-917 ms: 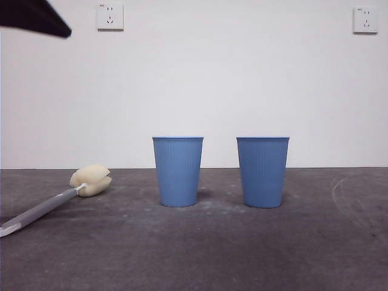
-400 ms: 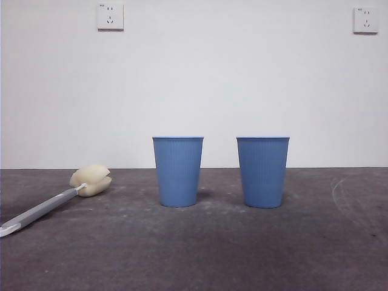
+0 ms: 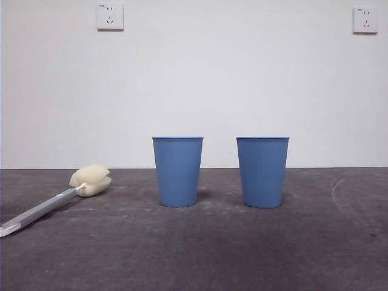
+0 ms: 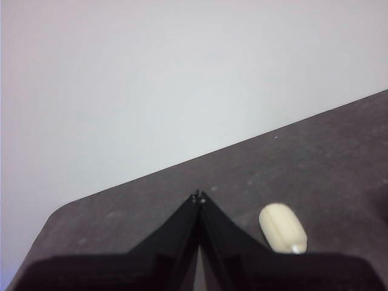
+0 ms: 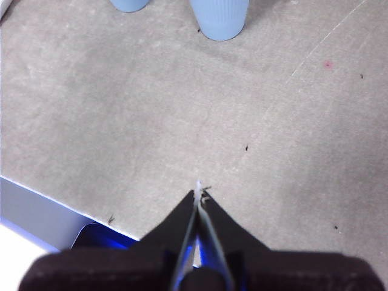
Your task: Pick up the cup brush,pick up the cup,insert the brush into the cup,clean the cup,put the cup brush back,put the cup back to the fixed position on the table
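The cup brush (image 3: 54, 197) lies on the table (image 3: 200, 254) at the left, its cream sponge head (image 3: 91, 180) toward the wall and its white tip at the left edge. Two blue ribbed cups stand upright side by side, the left cup (image 3: 177, 171) and the right cup (image 3: 262, 171). My left gripper (image 4: 198, 197) is shut and empty above the table, with the sponge head (image 4: 282, 227) well below and ahead of it. My right gripper (image 5: 199, 193) is shut and empty over the near table edge, well short of the cups (image 5: 219, 18). Neither gripper shows in the front view.
Two wall sockets (image 3: 110, 16) are on the white wall behind. The table's front edge (image 5: 54, 203) and a blue-lit gap below it show in the right wrist view. A pale curved scuff (image 3: 339, 188) marks the table at the right.
A black arm tip at the top left corner of the front view one second ago has left the picture. The brush and both cups have not moved.
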